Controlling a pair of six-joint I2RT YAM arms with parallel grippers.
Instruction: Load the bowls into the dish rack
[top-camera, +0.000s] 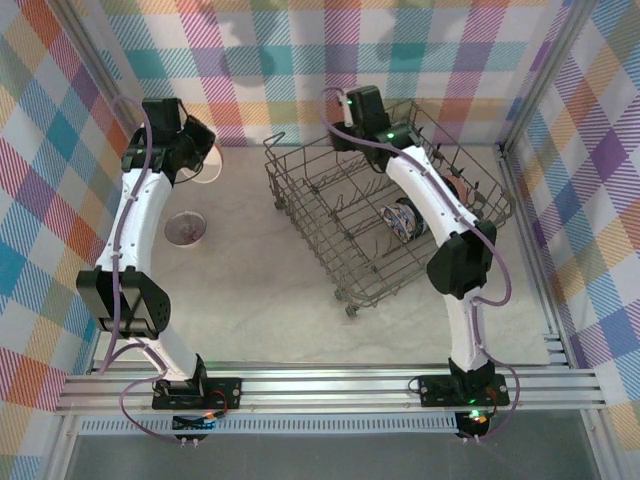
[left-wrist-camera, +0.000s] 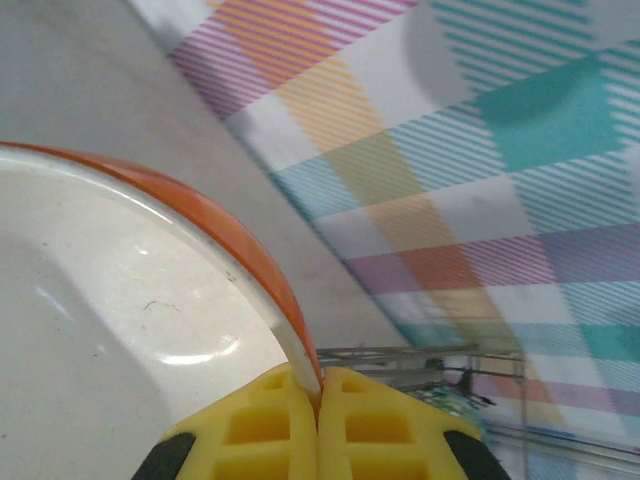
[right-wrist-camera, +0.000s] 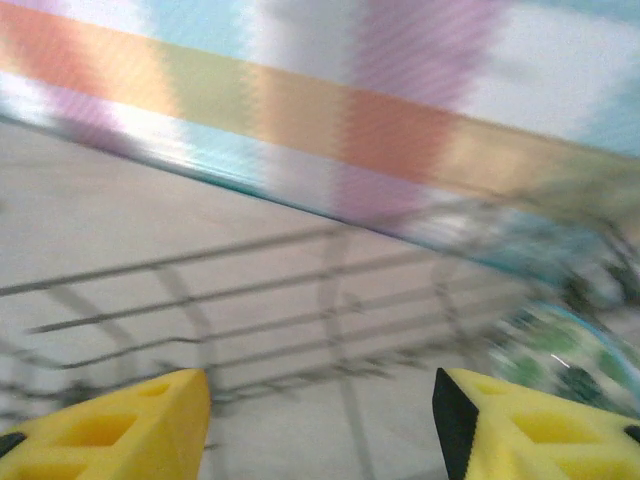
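one bowl (left-wrist-camera: 120, 300) in left gripper (left-wrist-camera: 320, 402), right gripper (right-wrist-camera: 320, 420) agape.

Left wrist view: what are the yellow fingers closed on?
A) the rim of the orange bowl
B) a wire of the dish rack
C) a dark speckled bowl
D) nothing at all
A: the left gripper is pinched shut on the thin rim of the orange bowl, which is white inside.
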